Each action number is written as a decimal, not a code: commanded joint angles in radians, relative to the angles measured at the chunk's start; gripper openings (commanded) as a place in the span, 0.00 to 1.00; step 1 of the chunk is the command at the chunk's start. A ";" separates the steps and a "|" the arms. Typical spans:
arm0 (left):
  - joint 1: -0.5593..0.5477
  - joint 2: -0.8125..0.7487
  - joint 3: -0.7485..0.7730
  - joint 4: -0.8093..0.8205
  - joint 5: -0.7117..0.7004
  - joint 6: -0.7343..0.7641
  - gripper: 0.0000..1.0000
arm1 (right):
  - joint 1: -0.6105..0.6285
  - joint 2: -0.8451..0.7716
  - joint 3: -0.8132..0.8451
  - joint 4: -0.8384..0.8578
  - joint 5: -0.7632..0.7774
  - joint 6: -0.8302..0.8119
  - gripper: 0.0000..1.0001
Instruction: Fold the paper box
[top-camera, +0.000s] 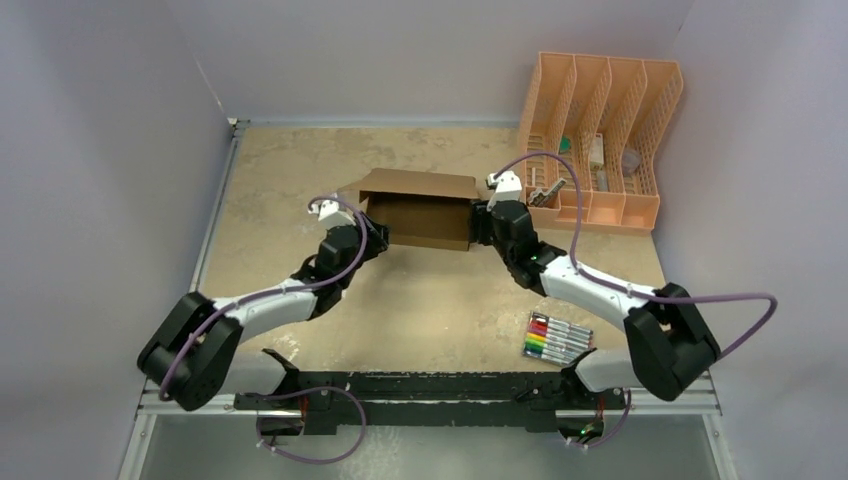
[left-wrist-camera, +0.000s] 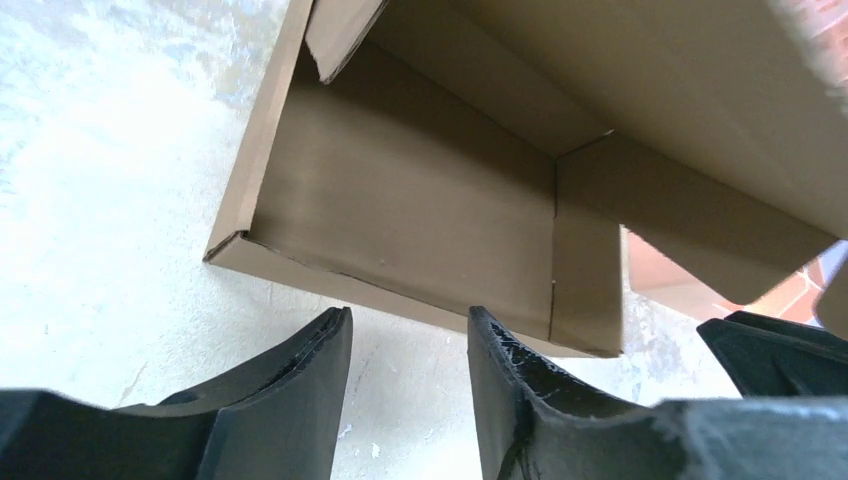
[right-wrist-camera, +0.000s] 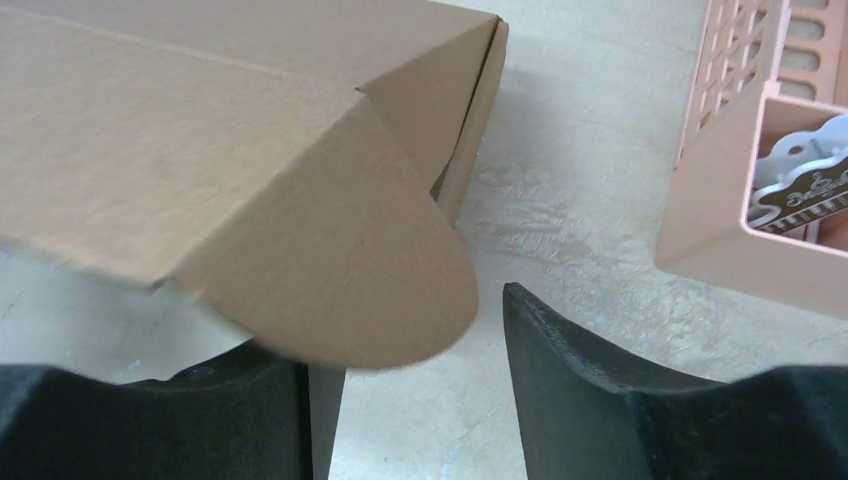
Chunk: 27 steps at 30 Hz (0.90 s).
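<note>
The paper box is brown cardboard, standing mid-table as a shallow box with its lid flap raised at the back. My left gripper is at its left end and my right gripper at its right end. In the left wrist view the box's open hollow faces me, and the left gripper stands open just short of the near wall with only table between its fingers. In the right wrist view a rounded side tab of the lid hangs over the inner finger, and the right gripper is open, not pinching the tab.
A peach slotted organizer with small items stands at the back right, close to the box's right end. A pack of coloured markers lies near the right arm's base. Walls enclose the table on the left, back and right.
</note>
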<state>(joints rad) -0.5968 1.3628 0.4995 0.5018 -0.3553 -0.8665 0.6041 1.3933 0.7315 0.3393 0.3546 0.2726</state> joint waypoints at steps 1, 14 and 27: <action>-0.001 -0.145 -0.035 -0.036 -0.001 0.060 0.49 | 0.005 -0.107 -0.029 -0.009 -0.065 0.013 0.65; 0.000 -0.651 -0.051 -0.674 -0.102 0.129 0.60 | 0.003 -0.398 -0.045 -0.339 -0.111 -0.037 0.89; 0.080 -0.434 0.447 -0.874 -0.245 0.339 0.80 | -0.097 -0.254 0.385 -0.569 -0.058 -0.021 0.98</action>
<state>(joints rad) -0.5827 0.7948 0.7849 -0.3492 -0.5976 -0.6331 0.5739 1.0515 0.9607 -0.1677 0.3038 0.2363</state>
